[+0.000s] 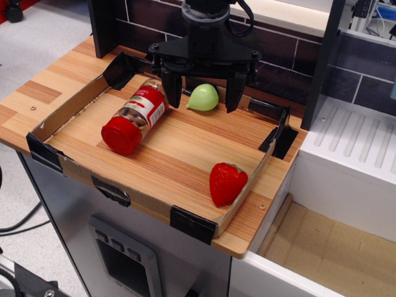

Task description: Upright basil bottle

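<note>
The basil bottle (pixel 136 116) lies on its side in the left half of a shallow cardboard tray (pixel 71 110). Its wide red cap points toward the front left, and its clear body with the red-and-white label points toward the back. My gripper (pixel 202 93) hangs above the back of the tray, to the right of the bottle's far end. Its two black fingers (pixel 171 86) are spread wide apart and hold nothing. A pale green toy fruit (pixel 203 98) sits between the fingers on the tray floor.
A red toy strawberry (pixel 226 182) lies near the tray's front right corner. The tray has low cardboard walls with black tape at the corners. A dark brick wall stands behind it. A white sink unit (pixel 346 154) is to the right.
</note>
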Available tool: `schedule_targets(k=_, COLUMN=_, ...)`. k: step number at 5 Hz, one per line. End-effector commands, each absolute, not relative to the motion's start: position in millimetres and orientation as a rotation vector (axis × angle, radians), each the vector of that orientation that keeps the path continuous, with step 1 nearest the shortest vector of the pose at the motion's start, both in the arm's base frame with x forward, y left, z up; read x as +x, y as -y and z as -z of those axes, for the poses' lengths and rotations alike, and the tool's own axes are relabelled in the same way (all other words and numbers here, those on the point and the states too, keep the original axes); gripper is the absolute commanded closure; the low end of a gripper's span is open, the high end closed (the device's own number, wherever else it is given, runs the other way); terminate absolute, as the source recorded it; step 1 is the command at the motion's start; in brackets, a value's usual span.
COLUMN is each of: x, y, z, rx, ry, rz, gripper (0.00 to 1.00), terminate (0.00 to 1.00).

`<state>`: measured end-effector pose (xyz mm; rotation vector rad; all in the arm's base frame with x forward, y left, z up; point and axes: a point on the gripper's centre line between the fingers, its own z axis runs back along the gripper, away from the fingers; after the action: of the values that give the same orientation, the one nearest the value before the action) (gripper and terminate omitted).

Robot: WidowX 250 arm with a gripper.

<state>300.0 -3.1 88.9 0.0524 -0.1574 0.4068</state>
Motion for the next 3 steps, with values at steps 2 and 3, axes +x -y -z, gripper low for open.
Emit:
schedule_targets(k=2, x=286, y=-34, z=-116, rx=0.078, ry=0.236, rz=-0.33, gripper=0.0, terminate=0.0)
schedule_targets(k=3, x=282, y=-66, z=-122, rx=0.071, ry=0.191, rz=-0.225, gripper=0.0, terminate=0.0)
